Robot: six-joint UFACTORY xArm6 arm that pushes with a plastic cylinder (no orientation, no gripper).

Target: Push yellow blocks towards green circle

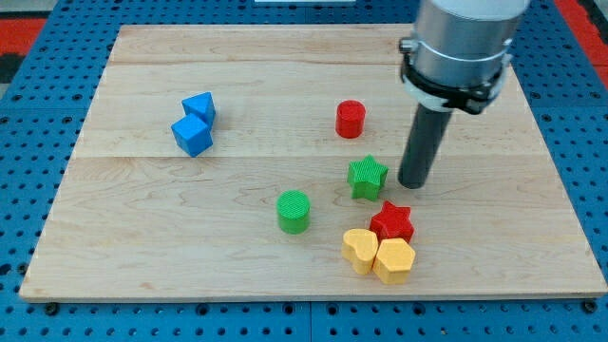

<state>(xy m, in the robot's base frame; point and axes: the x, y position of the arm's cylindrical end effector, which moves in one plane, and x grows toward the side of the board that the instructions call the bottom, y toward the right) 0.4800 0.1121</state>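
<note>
Yellow blocks [379,255] touching, green circle [294,211] near

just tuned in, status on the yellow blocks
My tip right of green star. Yellow blocks together, right of green circle. Red star touching them.

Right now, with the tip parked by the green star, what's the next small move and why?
Probably swing my tip down the view's right, past the red star, to the right of the yellow blocks. It stands beside the green star, above them. The green circle lies up-left of them, so a push must start from their right, lower side.
</note>
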